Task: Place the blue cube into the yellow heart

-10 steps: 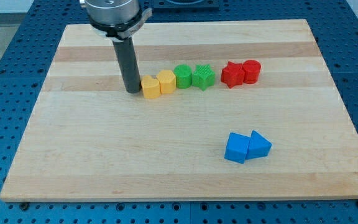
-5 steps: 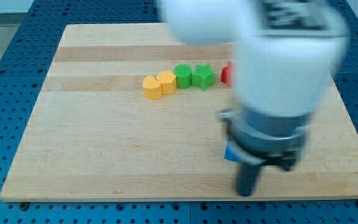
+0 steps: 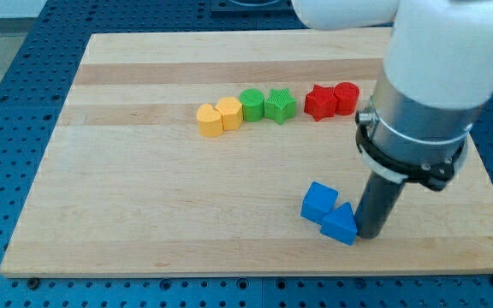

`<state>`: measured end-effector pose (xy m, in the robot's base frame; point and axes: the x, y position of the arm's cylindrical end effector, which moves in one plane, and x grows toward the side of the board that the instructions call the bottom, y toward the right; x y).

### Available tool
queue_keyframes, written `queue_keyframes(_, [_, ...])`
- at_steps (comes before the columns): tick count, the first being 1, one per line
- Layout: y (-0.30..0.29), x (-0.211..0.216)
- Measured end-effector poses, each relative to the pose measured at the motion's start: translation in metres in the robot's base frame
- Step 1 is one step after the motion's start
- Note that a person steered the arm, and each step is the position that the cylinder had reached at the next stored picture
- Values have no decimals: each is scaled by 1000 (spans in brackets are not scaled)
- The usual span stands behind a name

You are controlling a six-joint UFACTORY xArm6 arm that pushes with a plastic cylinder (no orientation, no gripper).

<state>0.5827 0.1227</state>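
The blue cube (image 3: pixel 319 202) sits on the wooden board (image 3: pixel 144 188) at the lower right. A blue triangular block (image 3: pixel 341 225) touches it on its lower right. My tip (image 3: pixel 371 233) rests on the board against the right side of the triangular block. The yellow heart (image 3: pixel 209 120) lies at the left end of a row of blocks in the upper middle, far to the upper left of the cube.
The row runs rightwards from the heart: a yellow hexagonal block (image 3: pixel 229 112), a green round block (image 3: pixel 252 104), a green star (image 3: pixel 280 106), a red star (image 3: pixel 320 102) and a red round block (image 3: pixel 346 97). The large white arm body covers the board's upper right.
My tip has moved from beside the yellow heart across to the lower right. The two blue blocks have shifted left and turned; the triangle now lies lower, below right of the cube.
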Motion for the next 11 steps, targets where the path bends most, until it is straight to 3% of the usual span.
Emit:
queue_keyframes(3, [-73,-64])
queue_keyframes(6, [-162,-35])
queue_keyframes(8, [-235,-45])
queue_keyframes(9, [-224,-68])
queue_keyframes(11, [-190,-65])
